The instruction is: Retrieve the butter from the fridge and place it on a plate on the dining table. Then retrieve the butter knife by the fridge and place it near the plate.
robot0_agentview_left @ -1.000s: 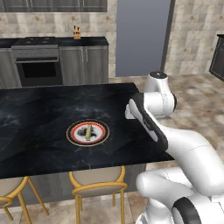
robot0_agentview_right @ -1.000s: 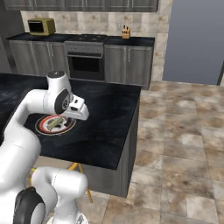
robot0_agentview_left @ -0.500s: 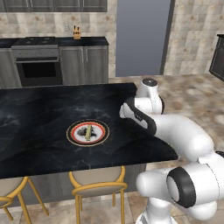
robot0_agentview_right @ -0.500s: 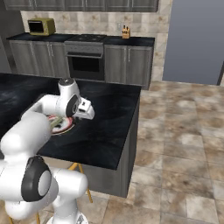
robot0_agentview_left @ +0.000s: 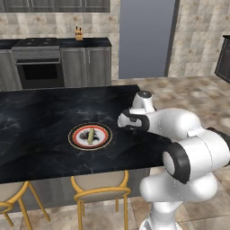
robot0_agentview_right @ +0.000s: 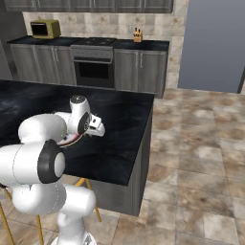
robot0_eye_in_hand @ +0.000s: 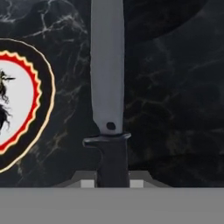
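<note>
While pincer [robot0_eye_in_hand: 113, 183] grips butter knife [robot0_eye_in_hand: 107, 87], plate [robot0_agentview_left: 90, 136] shows no lettering.

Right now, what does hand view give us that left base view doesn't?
Hand view: the butter knife close up, grey blade pointing away from the gripper, dark handle clamped between its fingers, blade beside the plate's rim, not over it.

Left base view: the butter lying on the plate, the stools, the oven and the arm's reach across the table.

Both: the plate on the black marble dining table.
</note>
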